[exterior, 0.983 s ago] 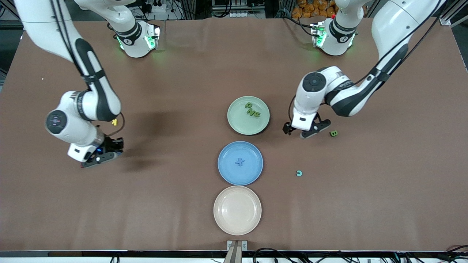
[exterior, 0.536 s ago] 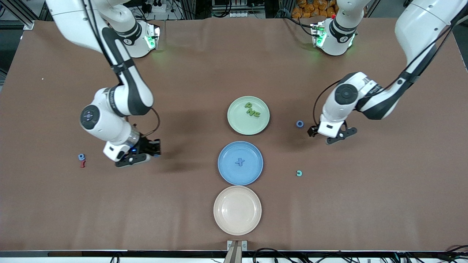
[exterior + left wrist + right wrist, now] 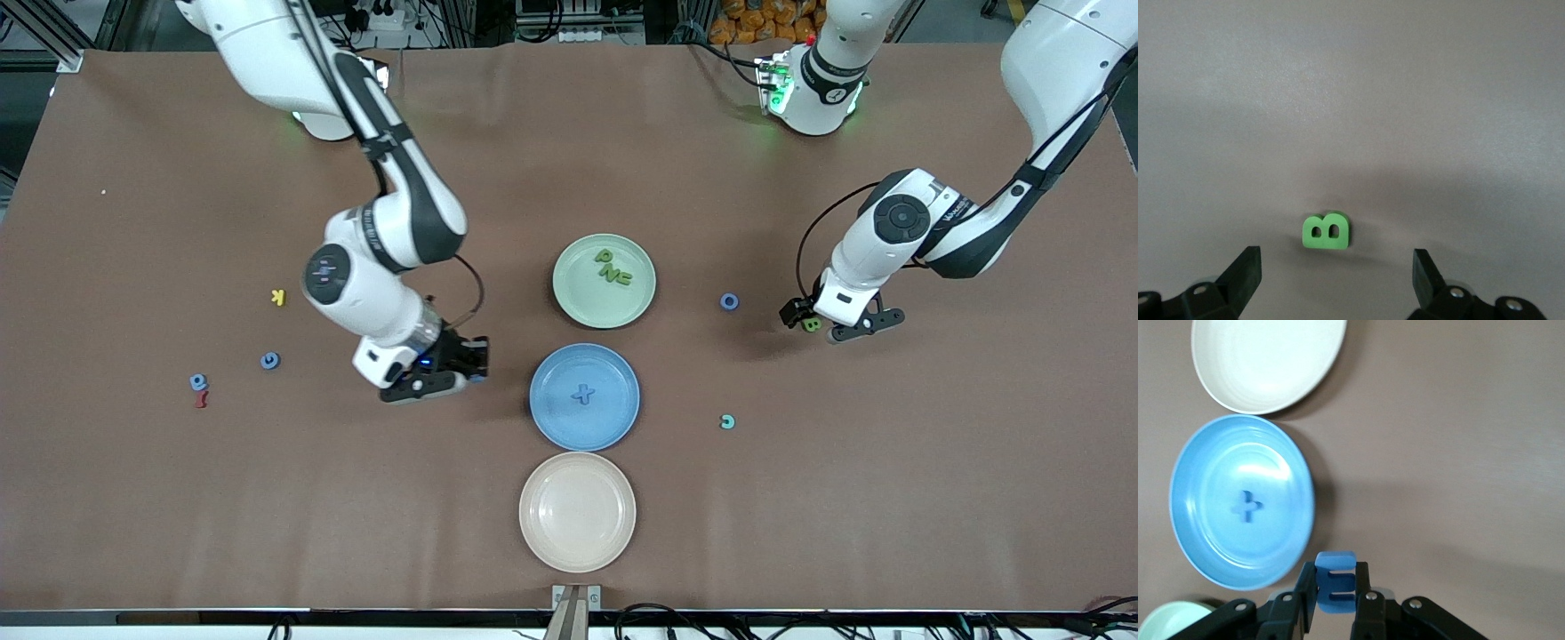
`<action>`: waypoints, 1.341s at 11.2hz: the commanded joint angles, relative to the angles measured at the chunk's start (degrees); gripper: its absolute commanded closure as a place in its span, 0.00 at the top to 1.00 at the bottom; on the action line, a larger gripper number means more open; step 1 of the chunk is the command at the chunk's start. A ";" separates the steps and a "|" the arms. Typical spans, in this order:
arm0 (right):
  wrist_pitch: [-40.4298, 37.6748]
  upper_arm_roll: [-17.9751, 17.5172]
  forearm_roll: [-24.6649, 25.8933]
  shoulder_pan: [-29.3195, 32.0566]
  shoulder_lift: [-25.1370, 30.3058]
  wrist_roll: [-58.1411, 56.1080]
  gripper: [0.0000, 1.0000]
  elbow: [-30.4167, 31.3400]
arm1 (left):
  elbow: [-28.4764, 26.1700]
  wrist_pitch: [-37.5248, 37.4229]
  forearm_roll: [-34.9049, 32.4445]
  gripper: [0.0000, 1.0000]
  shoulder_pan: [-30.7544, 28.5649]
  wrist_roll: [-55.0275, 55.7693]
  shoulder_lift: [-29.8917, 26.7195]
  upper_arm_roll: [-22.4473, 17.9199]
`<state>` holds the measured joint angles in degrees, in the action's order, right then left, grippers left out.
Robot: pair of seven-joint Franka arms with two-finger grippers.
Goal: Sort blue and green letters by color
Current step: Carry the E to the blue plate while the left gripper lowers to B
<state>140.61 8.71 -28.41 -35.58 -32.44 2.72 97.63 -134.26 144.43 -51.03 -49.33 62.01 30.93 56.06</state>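
Note:
My right gripper (image 3: 453, 372) is shut on a blue letter E (image 3: 1335, 581) and hangs just beside the blue plate (image 3: 547, 418), toward the right arm's end. That plate holds one blue letter (image 3: 583, 394). Over a green letter B (image 3: 811, 325) my left gripper (image 3: 829, 322) stands open, and the B (image 3: 1326, 231) lies flat on the table just ahead of its fingers (image 3: 1245, 270). The green plate (image 3: 578, 302) holds green letters (image 3: 613, 268). A blue ring letter (image 3: 729, 301) and a teal letter (image 3: 727, 421) lie loose on the table.
A cream plate (image 3: 578, 551) sits nearest the camera, in line with the other two plates. Toward the right arm's end lie a yellow K (image 3: 278, 297), two blue letters (image 3: 270, 360) (image 3: 198, 382) and a dark red letter (image 3: 201, 400).
The right arm has carried the blue letter across the table toward the blue plate. The left gripper has moved away from the green plate to over the green B.

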 commanded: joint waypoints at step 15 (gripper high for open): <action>-4.63 3.95 10.44 2.33 -4.41 -6.31 1.00 -4.22 | 3.92 0.77 -2.67 1.00 10.48 -5.58 3.35 -10.36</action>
<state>139.53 13.75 -24.86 -39.54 -43.27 -0.23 86.36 -131.33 144.90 -51.99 -39.97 56.02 33.87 46.87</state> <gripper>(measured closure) 0.000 0.000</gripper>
